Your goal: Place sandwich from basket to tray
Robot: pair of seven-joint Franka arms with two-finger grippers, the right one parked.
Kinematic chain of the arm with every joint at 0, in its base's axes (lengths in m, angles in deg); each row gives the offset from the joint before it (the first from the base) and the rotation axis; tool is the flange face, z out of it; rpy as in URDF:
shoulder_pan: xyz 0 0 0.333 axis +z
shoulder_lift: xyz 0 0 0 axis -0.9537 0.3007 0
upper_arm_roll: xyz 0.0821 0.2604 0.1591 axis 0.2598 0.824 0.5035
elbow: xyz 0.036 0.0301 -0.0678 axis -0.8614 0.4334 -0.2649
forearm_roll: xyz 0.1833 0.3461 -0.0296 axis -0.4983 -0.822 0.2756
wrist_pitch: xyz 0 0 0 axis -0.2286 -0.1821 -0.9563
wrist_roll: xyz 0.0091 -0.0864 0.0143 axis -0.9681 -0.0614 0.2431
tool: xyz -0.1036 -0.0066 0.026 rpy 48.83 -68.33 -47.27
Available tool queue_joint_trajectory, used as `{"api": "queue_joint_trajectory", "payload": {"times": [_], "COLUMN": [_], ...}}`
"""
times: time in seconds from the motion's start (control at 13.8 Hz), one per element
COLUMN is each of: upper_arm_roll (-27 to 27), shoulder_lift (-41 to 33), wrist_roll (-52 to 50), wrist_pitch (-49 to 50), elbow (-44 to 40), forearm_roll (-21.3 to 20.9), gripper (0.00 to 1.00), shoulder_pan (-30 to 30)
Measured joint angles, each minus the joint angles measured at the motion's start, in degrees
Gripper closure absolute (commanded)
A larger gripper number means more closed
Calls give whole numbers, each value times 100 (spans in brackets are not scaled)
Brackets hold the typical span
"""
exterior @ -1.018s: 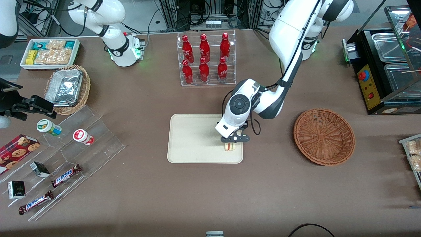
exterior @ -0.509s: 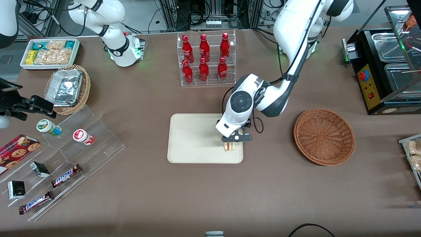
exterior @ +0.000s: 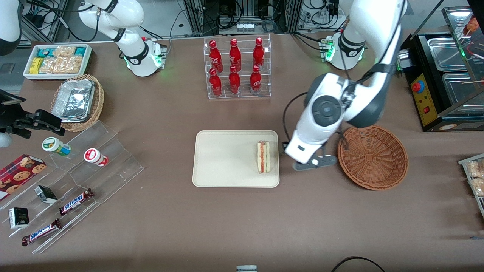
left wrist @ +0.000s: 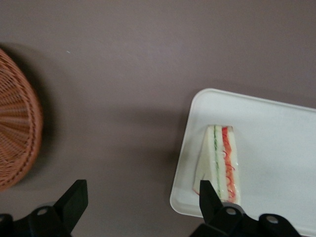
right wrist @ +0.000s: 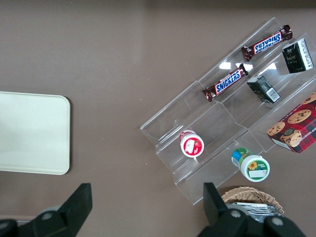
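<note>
The sandwich (exterior: pixel 264 156) lies on the cream tray (exterior: pixel 227 158), close to the tray edge nearest the basket, with its red and green filling edge showing (left wrist: pixel 222 160). The reddish-brown wicker basket (exterior: pixel 372 156) is empty. My left gripper (exterior: pixel 309 161) hangs over the bare table between the tray and the basket. In the left wrist view the gripper (left wrist: pixel 143 202) is open, its black fingers (left wrist: pixel 74 197) wide apart with table and the tray's edge between them. That view also shows the tray corner (left wrist: pixel 197 197) and part of the basket (left wrist: pixel 17 133).
A clear rack of red bottles (exterior: pixel 237 68) stands farther from the front camera than the tray. Toward the parked arm's end are a stepped acrylic shelf of snacks (exterior: pixel 75 170), a tan basket with foil (exterior: pixel 77 102) and a white bin (exterior: pixel 56 60). A black appliance (exterior: pixel 442 75) stands toward the working arm's end.
The gripper has let go of the sandwich, which stays on the tray. It has lifted and moved off the tray toward the basket.
</note>
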Motion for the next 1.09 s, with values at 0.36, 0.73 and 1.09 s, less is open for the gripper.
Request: {"api": "queue_joint_trajectory", "payload": {"times": [0.36,0.73,1.09], "upper_arm_roll": [39,55,50], "shoulder_lift": [-611,-1378,-1546], "wrist_roll": [1178,2111,2369], "wrist_pitch": [563,1151,1187], "elbow": [20,61,66], "forearm_roll": [-234,-313,-322], "gripper": [0,0,0], "shoulder_pan": [890,1709,1955]}}
